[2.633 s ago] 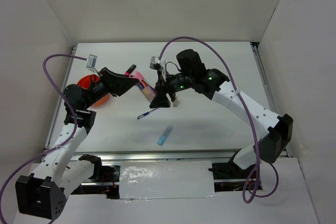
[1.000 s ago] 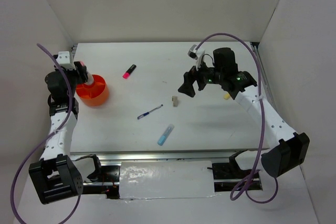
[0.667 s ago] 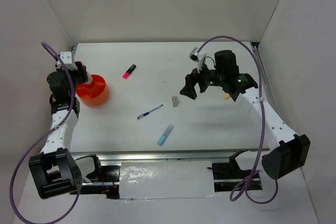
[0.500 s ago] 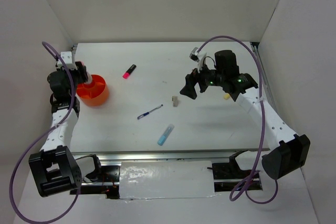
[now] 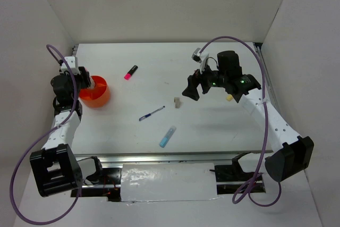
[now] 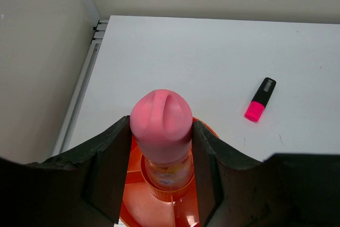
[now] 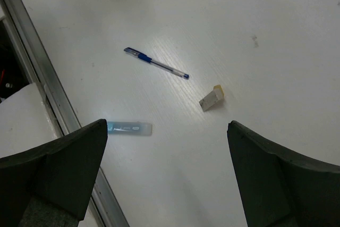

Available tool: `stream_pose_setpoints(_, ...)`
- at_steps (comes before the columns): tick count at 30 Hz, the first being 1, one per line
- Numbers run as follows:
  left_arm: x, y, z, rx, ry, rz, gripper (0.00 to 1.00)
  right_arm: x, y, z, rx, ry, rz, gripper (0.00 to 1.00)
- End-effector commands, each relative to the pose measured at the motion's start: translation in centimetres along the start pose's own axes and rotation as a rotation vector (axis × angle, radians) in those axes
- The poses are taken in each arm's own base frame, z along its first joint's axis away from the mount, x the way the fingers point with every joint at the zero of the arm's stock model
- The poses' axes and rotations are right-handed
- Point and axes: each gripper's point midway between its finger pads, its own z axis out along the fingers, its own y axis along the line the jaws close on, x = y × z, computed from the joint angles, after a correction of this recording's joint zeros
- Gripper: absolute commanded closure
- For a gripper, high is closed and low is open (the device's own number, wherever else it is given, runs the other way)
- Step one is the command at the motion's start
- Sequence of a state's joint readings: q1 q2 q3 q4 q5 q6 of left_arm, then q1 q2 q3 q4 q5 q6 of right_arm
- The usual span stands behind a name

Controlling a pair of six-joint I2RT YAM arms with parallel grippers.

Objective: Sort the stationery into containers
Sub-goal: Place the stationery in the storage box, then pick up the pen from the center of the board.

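My left gripper (image 5: 81,78) (image 6: 161,126) is shut on a pink-capped tube (image 6: 161,118) with a clear labelled body. It holds the tube upright, with the lower end in the round middle compartment of the orange cup (image 5: 95,94) (image 6: 139,206). My right gripper (image 5: 190,91) (image 7: 167,126) hangs open and empty above the table. Below it lie a beige block (image 5: 177,101) (image 7: 212,98), a thin blue pen (image 5: 152,114) (image 7: 156,64) and a light blue highlighter (image 5: 168,136) (image 7: 129,127). A pink highlighter with a black cap (image 5: 130,72) (image 6: 260,99) lies right of the cup.
A small yellow thing (image 5: 229,98) peeks out beside the right arm. A metal rail (image 6: 79,94) runs along the table's left edge, close to the cup. Another rail (image 7: 32,57) borders the near edge. White walls enclose the left, back and right.
Both grippers were together at the table's middle around the pink-capped tube. The left arm has carried it to the cup and the right has drawn back. Lately almost nothing has moved.
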State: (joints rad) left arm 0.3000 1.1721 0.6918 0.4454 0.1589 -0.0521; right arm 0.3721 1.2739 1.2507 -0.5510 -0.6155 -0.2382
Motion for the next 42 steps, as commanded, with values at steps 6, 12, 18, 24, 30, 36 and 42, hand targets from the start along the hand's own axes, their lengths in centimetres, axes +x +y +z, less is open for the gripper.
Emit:
stream_pose_setpoints(6, -2.8, 0.1, 0.2, 0.004, -0.108, 0.024, 0.62, -0.3, -0.3, -0.1, 0.011, -0.007, -0.03, 0.0)
stream_pose_setpoints(12, -3.7, 0.1, -0.2, -0.002, -0.132, 0.018, 0.45, -0.2, -0.3, -0.1, 0.016, -0.01, -0.029, 0.0)
stream_pose_setpoints(18, -6.8, -0.7, -0.7, 0.042, -0.177, 0.037, 0.31, 0.0, -0.4, -0.1, 0.023, -0.011, -0.011, 0.0)
stream_pose_setpoints(24, -7.0, -0.9, -0.9, 0.055, -0.164, 0.043, 0.2, 0.2, -0.4, -0.3, 0.027, -0.012, -0.002, 0.0)
stream_pose_setpoints(30, -5.7, -12.6, -4.6, 0.614, -0.057, 0.211, 0.4, 0.7, -1.5, -0.8, 0.054, -0.008, 0.05, 0.0)
stream_pose_setpoints(36, 1.9, -20.3, -7.1, 0.892, 0.226, 0.284, 0.47, 2.4, -2.8, -0.7, 0.057, 0.027, 0.189, 0.02)
stream_pose_setpoints(42, 9.1, -24.6, -9.2, 1.008, 0.482, 0.344, 0.53, 3.9, -4.1, -1.1, 0.1, 0.035, 0.253, 0.08)
